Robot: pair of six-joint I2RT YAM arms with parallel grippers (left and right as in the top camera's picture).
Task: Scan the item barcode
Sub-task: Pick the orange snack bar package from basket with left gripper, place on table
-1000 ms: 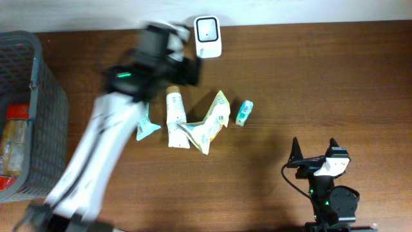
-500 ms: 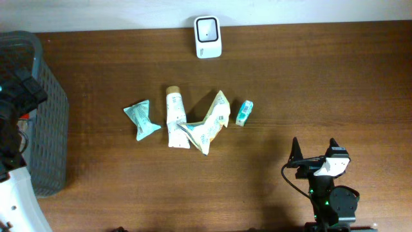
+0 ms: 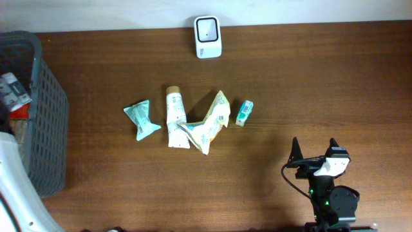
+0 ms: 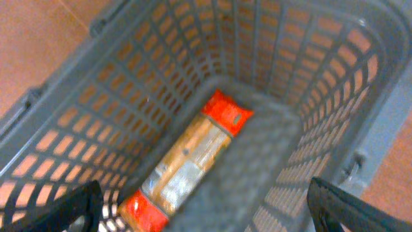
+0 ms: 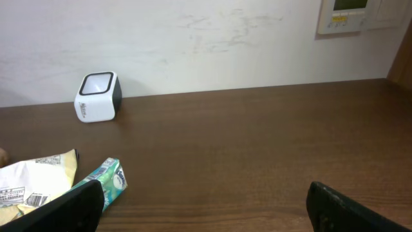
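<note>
Items to scan: four lie in a row mid-desk. They are a teal packet point(image 3: 141, 120), a cream tube point(image 3: 174, 118), a crumpled yellow-white bag point(image 3: 212, 122) touching the tube, and a small teal box point(image 3: 244, 112) just beside the bag. The white scanner point(image 3: 208, 28) stands at the far edge, well apart from them. The grey basket point(image 3: 48, 109) at the left edge holds a red-ended packet point(image 4: 193, 154). My left fingers point(image 4: 71, 207) hang above the basket, released, empty. My right fingers point(image 5: 71, 205) are near the front right corner, released, empty.
</note>
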